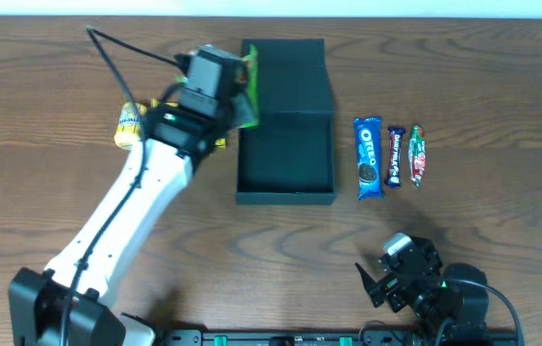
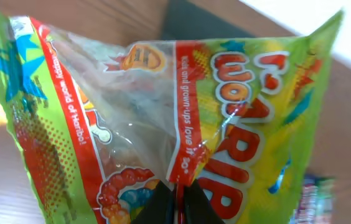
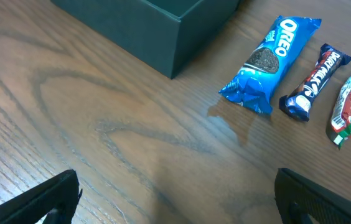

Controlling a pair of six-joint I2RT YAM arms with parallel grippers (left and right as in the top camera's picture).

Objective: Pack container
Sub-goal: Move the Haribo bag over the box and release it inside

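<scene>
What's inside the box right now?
The box interior looks bare; no snack shows. The left end effector, shut on the gummy bag, covers its far left corner in the overhead view, so that bit is unseen.

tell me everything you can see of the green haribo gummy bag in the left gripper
The glossy lime-green plastic Haribo gummy-worm bag has red bands, white-edged red lettering, a clear window and coloured artwork. It is crinkled and pinched near its middle by the shut left gripper; nothing else visibly touches it. From overhead it hangs at the left edge of the open dark teal square container.
</scene>
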